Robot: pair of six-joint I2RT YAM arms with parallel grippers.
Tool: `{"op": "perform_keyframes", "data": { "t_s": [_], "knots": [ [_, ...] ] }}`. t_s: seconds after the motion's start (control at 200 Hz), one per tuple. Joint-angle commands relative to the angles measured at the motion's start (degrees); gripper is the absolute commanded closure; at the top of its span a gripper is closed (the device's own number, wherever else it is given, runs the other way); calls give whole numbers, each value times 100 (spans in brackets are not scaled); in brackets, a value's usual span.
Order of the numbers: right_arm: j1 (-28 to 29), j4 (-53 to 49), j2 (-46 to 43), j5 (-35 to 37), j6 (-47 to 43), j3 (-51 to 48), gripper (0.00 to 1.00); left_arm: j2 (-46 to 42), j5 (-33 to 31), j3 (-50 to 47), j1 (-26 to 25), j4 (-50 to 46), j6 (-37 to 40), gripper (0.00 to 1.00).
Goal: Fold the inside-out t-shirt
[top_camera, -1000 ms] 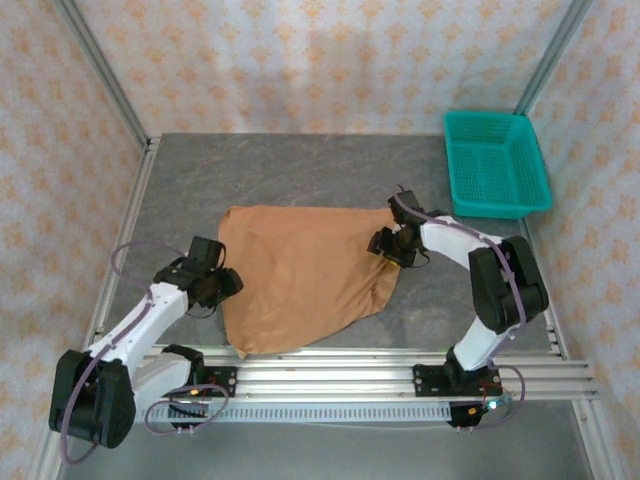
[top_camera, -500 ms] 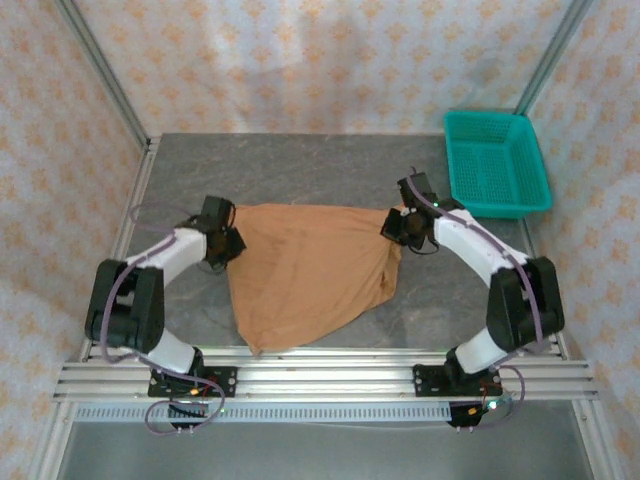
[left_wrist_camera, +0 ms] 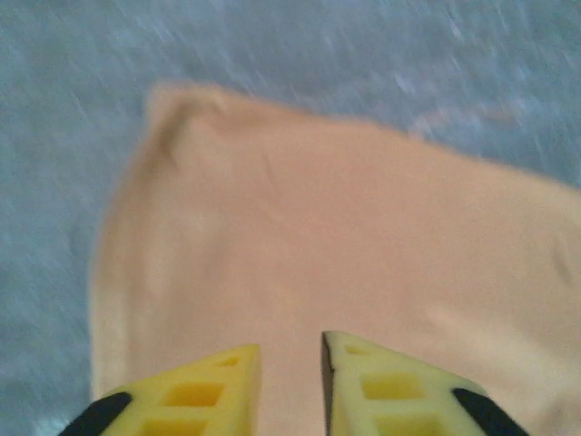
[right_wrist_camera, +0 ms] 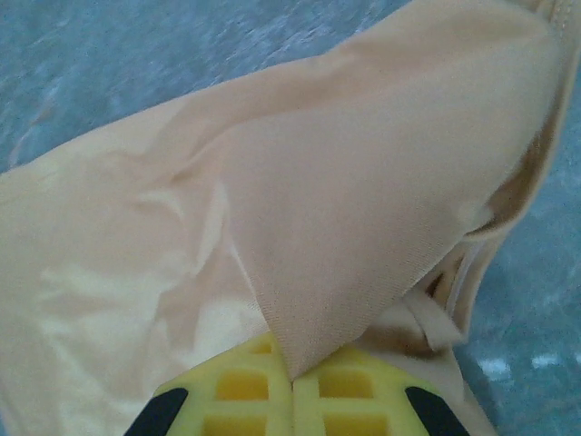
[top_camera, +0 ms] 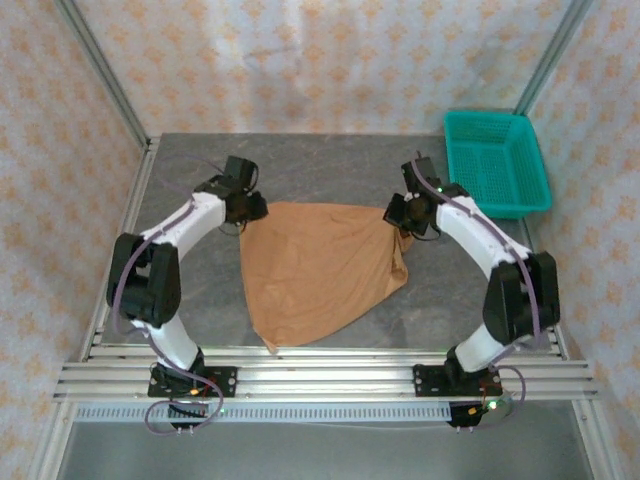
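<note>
Where right gripper (right_wrist_camera: 292, 380) pinches it — tan t-shirt (right_wrist_camera: 300, 200) bunches.

Blurred, the tan t-shirt (left_wrist_camera: 345, 263) covers the middle and right of the frame. Grey surface (left_wrist_camera: 54, 136) shows above and left. At the bottom edge, the left gripper (left_wrist_camera: 291, 350) has its yellow jaws slightly apart.

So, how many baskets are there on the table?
1. The teal basket stands at the far right corner of the table, apart from the tan t-shirt. None seems hidden.

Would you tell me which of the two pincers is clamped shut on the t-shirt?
The right pincer: its jaws meet on a fold of the t-shirt, whereas the left pincer shows a gap.
</note>
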Motion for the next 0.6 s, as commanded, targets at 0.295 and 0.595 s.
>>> {"op": "perform_keyframes", "data": {
  "t_s": [0.295, 0.595],
  "knots": [
    [-505, 74, 953, -28, -123, 742, 100, -2811, 4, -2942, -717, 122, -1631, 53],
    [-509, 144, 1149, -186, -7, 913, 100, -3134, -243, -3757, -1152, 717, -2299, 52]
  ]
}}
